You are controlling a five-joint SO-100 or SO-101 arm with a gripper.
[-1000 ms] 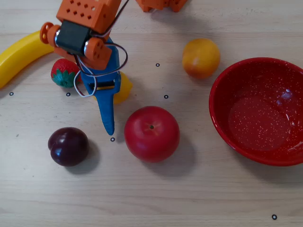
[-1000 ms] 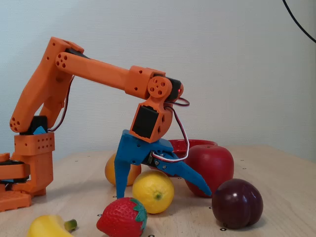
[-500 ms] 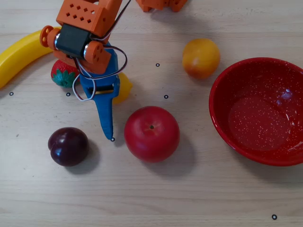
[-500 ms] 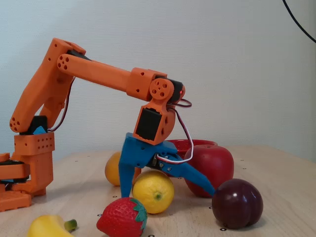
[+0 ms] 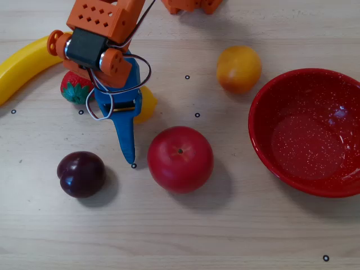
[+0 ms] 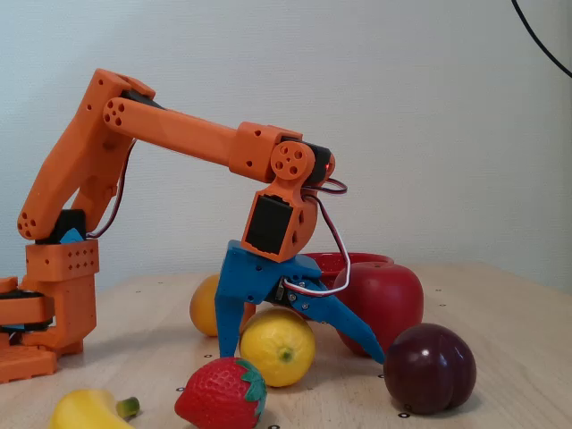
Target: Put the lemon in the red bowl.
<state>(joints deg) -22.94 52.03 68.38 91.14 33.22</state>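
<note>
Step in hand looks like the grasp approach: gripper (image 6: pixel 304 344) is down over the lemon (image 6: pixel 278 347), jaws spread wide and astride it, one blue finger planted behind the lemon, the other slanting out toward the plum (image 6: pixel 430 368), nothing gripped yet. In the overhead view the lemon (image 5: pixel 147 103) is mostly hidden under the blue gripper (image 5: pixel 130 132), only a yellow sliver showing, toward the table's left part, between the strawberry (image 5: pixel 75 88) and the apple (image 5: pixel 180 159). Red bowl (image 5: pixel 306 132) is empty, well apart at the table's right edge. Orange fruit (image 5: pixel 239 68) sits near the far edge, banana (image 5: pixel 23 64) at the far left corner. Next move, as I judge it: clench the jaws on the lemon, lift clear of the apple, swing right over the bowl. Risk: the round toy may squirt out sideways.
</note>
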